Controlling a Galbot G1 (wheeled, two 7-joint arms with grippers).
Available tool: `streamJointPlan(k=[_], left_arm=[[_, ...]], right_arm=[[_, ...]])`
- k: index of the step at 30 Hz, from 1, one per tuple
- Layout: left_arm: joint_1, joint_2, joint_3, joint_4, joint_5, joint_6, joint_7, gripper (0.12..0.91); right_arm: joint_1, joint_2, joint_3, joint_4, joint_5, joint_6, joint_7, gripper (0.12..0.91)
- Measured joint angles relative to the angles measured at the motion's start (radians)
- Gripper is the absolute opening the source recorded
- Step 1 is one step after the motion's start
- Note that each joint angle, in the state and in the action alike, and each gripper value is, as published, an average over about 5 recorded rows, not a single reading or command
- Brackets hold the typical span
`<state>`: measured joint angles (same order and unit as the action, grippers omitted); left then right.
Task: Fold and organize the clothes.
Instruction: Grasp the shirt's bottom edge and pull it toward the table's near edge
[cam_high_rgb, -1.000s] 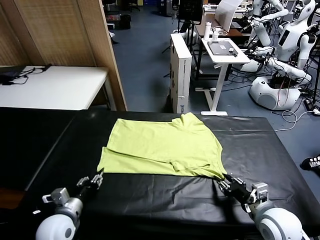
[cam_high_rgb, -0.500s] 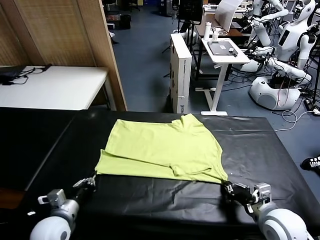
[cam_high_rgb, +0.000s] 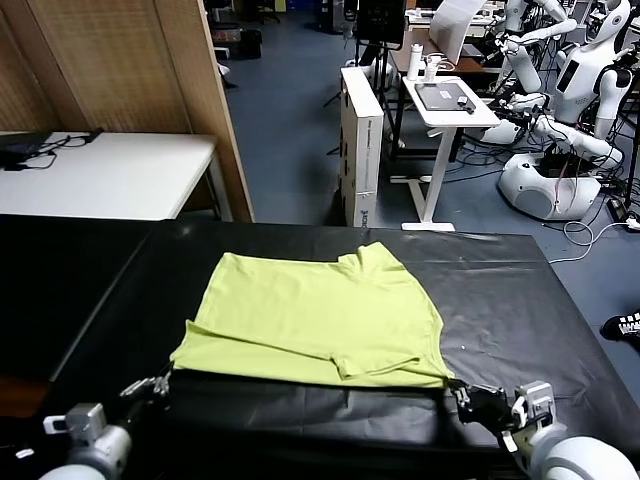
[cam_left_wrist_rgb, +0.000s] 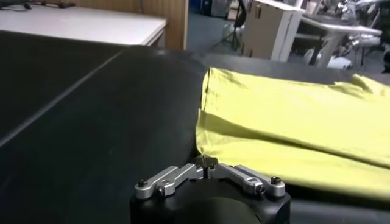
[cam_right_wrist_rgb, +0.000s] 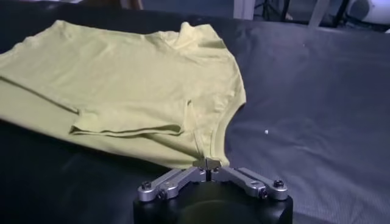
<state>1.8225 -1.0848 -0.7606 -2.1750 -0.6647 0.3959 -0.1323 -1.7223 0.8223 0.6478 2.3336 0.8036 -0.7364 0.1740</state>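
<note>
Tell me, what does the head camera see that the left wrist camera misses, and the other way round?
Only the head view shows the whole T-shirt lying on the black table, the right tool at its near right corner, and the white robots in the background. Only the left wrist view shows, up close, the left tool pinched shut on the shirt's near left corner. Both show the yellow-green shirt, the black table, the left tool and the white side table.
</note>
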Motion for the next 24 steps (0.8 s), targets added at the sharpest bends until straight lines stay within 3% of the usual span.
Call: streamJointPlan(k=[4, 8, 11, 14, 17, 24], left_arm=[[0.019, 0.0, -0.008, -0.014, -0.01, 0.019, -0.01, 0.18], [0.032, -0.001, -0.018, -0.029, -0.014, 0.04, -0.021, 0.395], [0.037, -0.001, -0.025, -0.039, -0.021, 0.061, -0.03, 0.584], [0.035, -0.001, -0.039, -0.052, -0.036, 0.097, -0.027, 0.764], [0.021, 0.001, -0.063, -0.065, -0.055, 0.137, -0.021, 0.878], [-0.076, 0.039, -0.094, -0.061, -0.141, 0.19, -0.036, 0.907]], right_arm=[[-0.02, -0.007, 0.008, 0.017, 0.004, 0.0, -0.001, 0.479], [-0.04, -0.018, 0.021, 0.038, 0.028, 0.0, 0.001, 0.738], [-0.043, -0.03, 0.035, 0.053, 0.068, 0.0, 0.003, 0.867], [-0.013, -0.046, 0.041, 0.053, 0.104, 0.0, 0.016, 0.902], [0.058, -0.068, 0.029, 0.029, 0.126, 0.0, 0.025, 0.906], [0.332, -0.079, -0.055, -0.114, 0.201, 0.0, 0.046, 0.907]])
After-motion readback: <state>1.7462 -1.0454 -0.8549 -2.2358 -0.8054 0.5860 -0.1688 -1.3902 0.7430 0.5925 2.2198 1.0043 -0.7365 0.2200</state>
